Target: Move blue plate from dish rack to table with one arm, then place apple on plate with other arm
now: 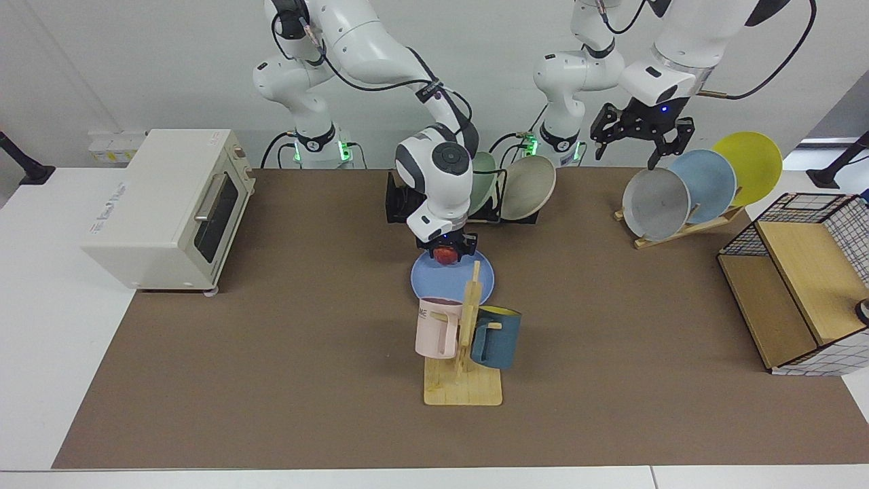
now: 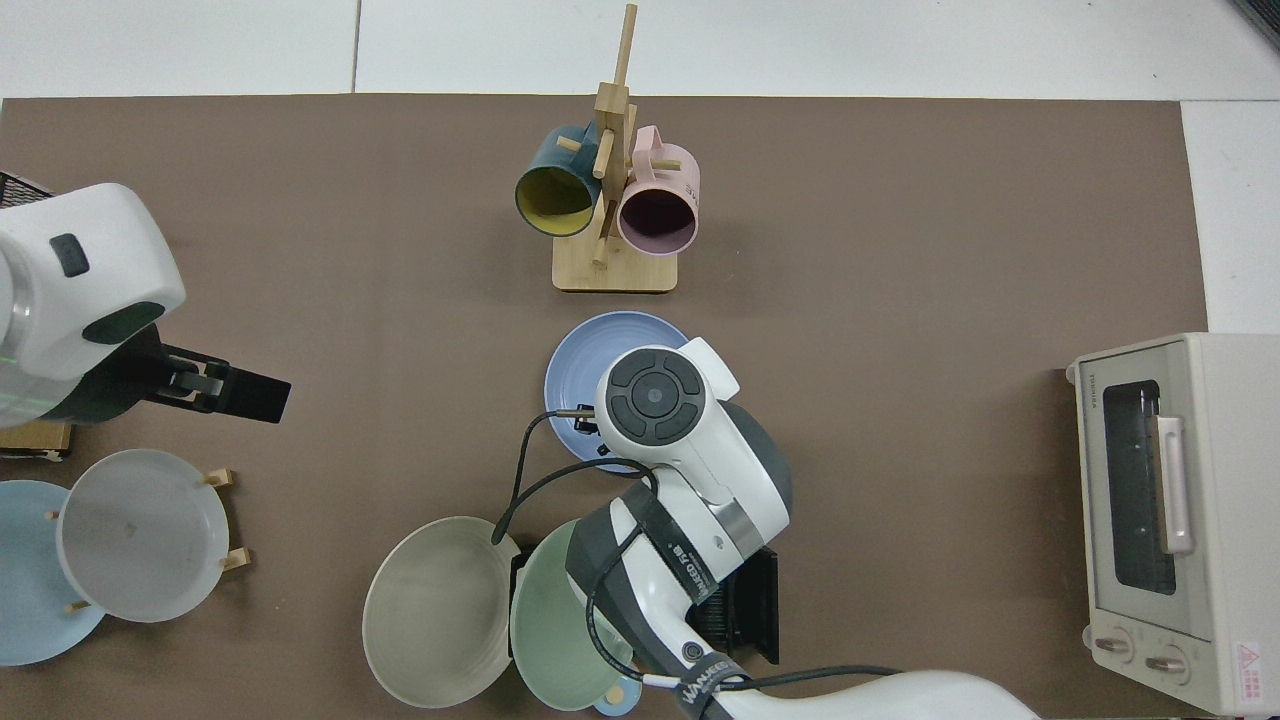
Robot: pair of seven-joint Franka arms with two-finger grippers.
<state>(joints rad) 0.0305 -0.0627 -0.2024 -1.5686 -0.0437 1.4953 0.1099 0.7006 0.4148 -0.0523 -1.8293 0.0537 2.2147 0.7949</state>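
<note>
The blue plate (image 1: 429,280) lies flat on the brown mat of the table (image 1: 271,339), just behind the mug tree. My right gripper (image 1: 445,251) hangs over the plate's rear part, shut on the red apple (image 1: 445,255), which sits just above the plate or on it. From above, that arm's wrist covers the apple and most of the blue plate (image 2: 585,352). The black dish rack (image 1: 396,198) stands behind, holding a green plate and a beige plate. My left gripper (image 1: 637,138) waits open and empty, raised over the wooden plate rack; it also shows from above as the left gripper (image 2: 225,383).
A mug tree (image 1: 463,339) with a pink and a dark blue mug stands right in front of the plate. A toaster oven (image 1: 170,207) sits on one side. On the other are a wooden rack (image 1: 686,227) of grey, pale blue and yellow plates and a wire basket (image 1: 801,278).
</note>
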